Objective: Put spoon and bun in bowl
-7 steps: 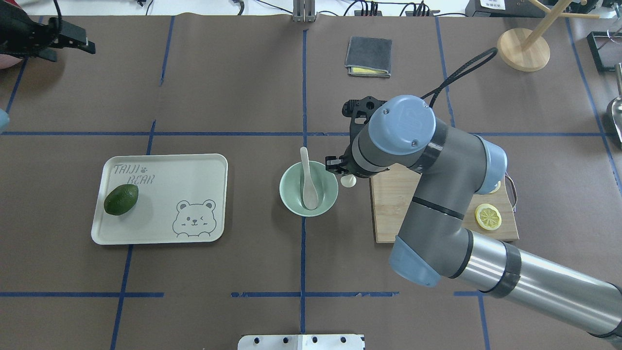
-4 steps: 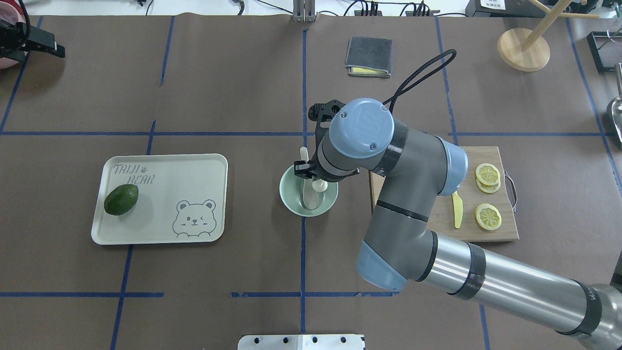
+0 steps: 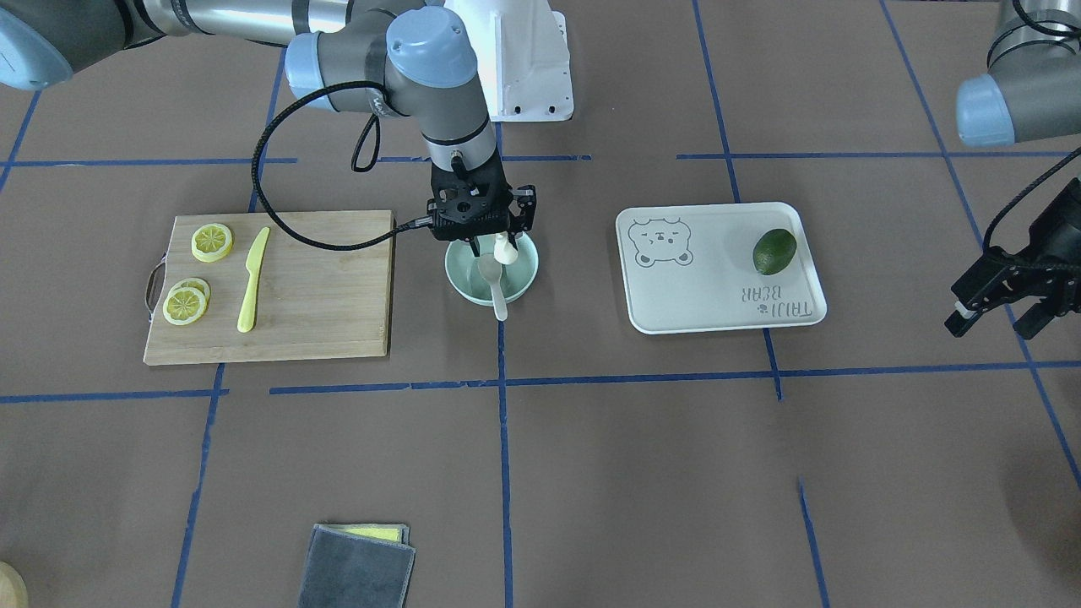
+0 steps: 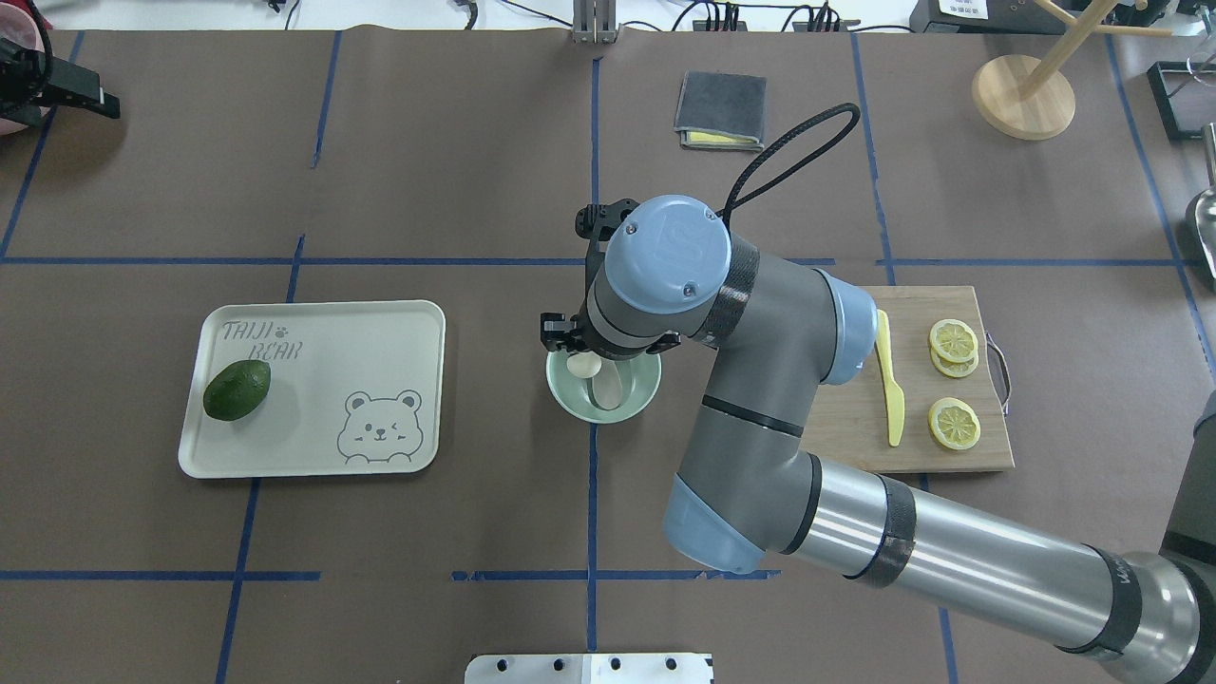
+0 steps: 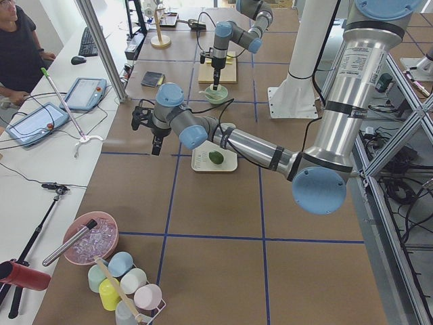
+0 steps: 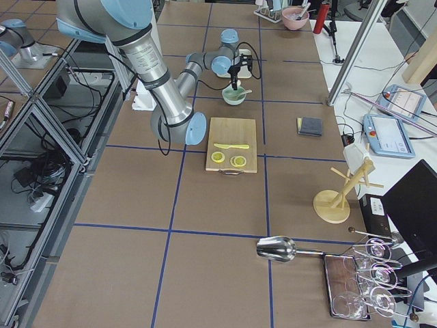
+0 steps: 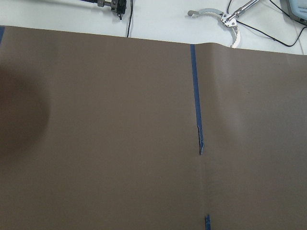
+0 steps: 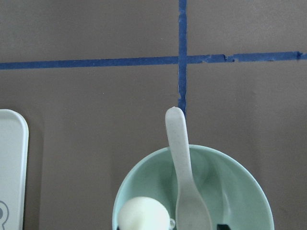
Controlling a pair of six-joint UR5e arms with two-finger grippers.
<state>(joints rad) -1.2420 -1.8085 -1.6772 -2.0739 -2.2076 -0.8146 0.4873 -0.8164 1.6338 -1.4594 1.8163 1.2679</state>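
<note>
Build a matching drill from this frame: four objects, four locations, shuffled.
Things:
1. spoon
2. bun
3. avocado
4. yellow knife

Places:
A. on the cutting board
B. in the right gripper, over the bowl
C. on the bear tray
D. scoop in the bowl, handle sticking out over its rim

Pairs: 1-D; 2-B; 3-C; 4-A

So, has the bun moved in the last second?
Yes. In the overhead view the bun, held by the right gripper, went left from beside the cutting board to above the left part of the bowl.
</note>
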